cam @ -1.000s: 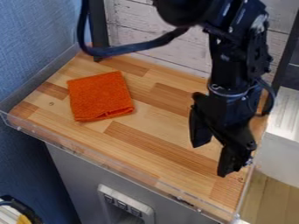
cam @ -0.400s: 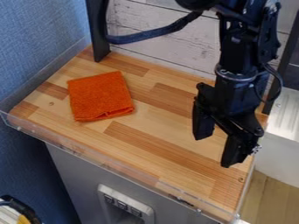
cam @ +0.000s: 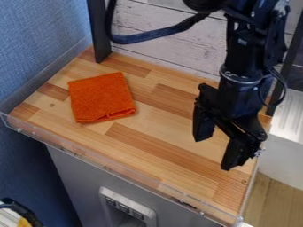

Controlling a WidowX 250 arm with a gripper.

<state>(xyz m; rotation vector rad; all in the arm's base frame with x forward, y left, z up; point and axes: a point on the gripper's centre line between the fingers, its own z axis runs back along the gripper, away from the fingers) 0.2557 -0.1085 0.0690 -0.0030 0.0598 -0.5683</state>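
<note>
The black gripper (cam: 215, 151) hangs over the right part of the wooden counter (cam: 160, 153), its two fingers spread apart with nothing between them. An orange cloth (cam: 102, 97), folded into a rough square, lies flat on the left part of the counter. A wide stretch of wood separates the cloth from the gripper, and the two do not touch.
A low clear edge strip (cam: 90, 158) runs along the counter's front. Behind stands a whitewashed plank wall (cam: 168, 37) with a dark post (cam: 99, 31). The blue wall (cam: 38, 40) is at left, a white unit (cam: 284, 133) at right.
Over the last second the gripper has shifted slightly up in the view, and the arm above it has moved right. The orange cloth has stayed where it was.
</note>
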